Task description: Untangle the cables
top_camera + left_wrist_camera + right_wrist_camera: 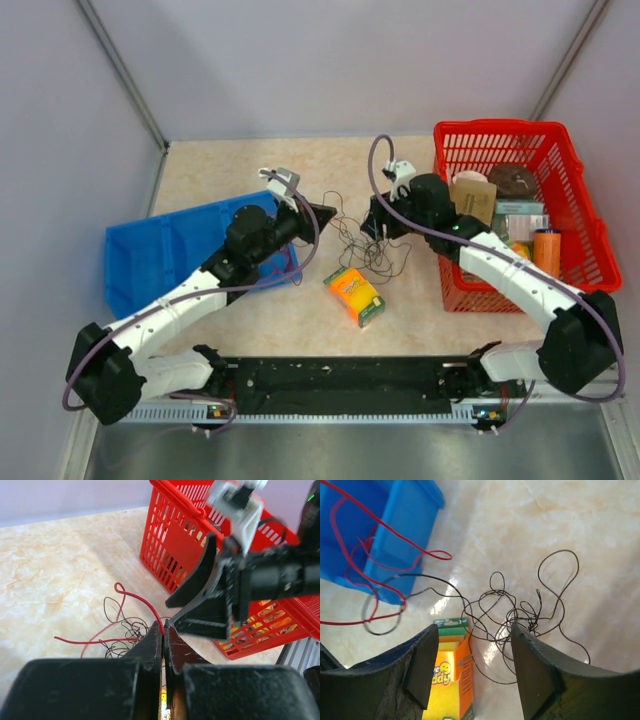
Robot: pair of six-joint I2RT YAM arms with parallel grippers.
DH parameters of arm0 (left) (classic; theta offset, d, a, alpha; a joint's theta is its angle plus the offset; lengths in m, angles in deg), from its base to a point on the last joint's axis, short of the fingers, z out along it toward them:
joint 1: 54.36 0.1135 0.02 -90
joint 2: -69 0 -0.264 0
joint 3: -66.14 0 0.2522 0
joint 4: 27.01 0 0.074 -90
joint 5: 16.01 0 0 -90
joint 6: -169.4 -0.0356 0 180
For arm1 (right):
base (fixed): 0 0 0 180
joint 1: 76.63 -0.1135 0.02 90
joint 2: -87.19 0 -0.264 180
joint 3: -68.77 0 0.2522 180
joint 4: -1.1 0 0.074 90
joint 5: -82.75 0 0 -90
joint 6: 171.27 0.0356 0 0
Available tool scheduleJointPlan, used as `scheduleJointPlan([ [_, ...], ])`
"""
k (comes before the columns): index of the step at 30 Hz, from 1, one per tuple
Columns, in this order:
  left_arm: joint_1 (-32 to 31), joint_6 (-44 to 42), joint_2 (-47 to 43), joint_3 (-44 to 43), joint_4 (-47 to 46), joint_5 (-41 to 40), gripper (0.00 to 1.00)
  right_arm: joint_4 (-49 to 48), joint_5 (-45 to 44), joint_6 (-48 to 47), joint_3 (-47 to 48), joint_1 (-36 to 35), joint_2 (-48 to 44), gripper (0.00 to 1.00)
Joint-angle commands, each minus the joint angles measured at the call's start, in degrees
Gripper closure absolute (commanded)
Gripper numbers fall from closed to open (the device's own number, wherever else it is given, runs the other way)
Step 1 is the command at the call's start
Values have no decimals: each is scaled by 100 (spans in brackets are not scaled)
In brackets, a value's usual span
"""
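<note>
The cables lie mid-desk between the two hands, a loose heap whose long axis runs roughly 9 to 3 o'clock in the overhead view. The dark tangle sits at the 3 o'clock end, with open loops thrown out toward 12. A red strand trails off toward 8 o'clock, over the rim of the blue bin.

The left hand is closed, fingers pressed flat together. The red strand runs right up to its tips, but I cannot tell whether it is pinched. The right hand hangs spread wide just above the tangle, holding nothing. A sponge box stands at 6 o'clock of the heap, and a red basket at 3.
</note>
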Motion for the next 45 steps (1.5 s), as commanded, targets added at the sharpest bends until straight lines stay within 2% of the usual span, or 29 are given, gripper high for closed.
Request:
scheduleJointPlan([
  [1,84,-25,-204,-210,-119,40,100,-1097,2,-293,-408,-131,215,39],
  [4,93,-25,-230,-262,-93,84,100,-1423,-32,-294,-330,-246,654,37],
  [6,101,-24,-274,-289,-75,102,100,-2062,-181,-49,-277,-264,962,39],
  [8,119,-33,-327,-280,-31,67,100,-2301,-287,171,-111,-272,1261,48],
  [9,128,-42,-362,-280,-23,49,100,-2520,-409,294,-93,-281,1393,57],
  [10,145,-51,-388,-297,4,41,100,-2722,-767,478,-75,-290,1472,77],
  [11,154,-94,-423,-350,82,32,100,-2742,-1284,750,-23,-290,1586,100],
  [13,163,-261,-668,-508,467,-265,100,-2515,-2856,1277,118,-290,1727,100],
  [15,163,-463,-1054,-657,967,-669,100,-2427,-3833,1550,276,-290,1876,100],
  [18,172,-814,-1766,-1034,1942,-1372,100,-2242,-4487,1421,732,-220,2236,100],
  [21,172,-1087,-2329,-1483,2962,-1961,100,-2223,-4603,1219,857,-185,2492,100],
  [24,163,-1158,-2690,-1879,3641,-2673,100,-2224,-4358,1297,734,-88,2458,100],
  [27,172,-1368,-2771,-2046,3757,-3183,100,-2468,-4042,1078,533,-88,2379,100],
  [30,172,-1195,-2481,-2178,3906,-3615,100,-2707,-3830,1025,243,-88,2221,100],
  [39,259,-956,-1760,-1906,3239,-3396,100,-3014,-3540,955,-163,-88,1913,100],
  [45,979,-623,-1329,-2124,3062,-2782,100,-3041,-3496,937,-163,-97,1930,100],
])
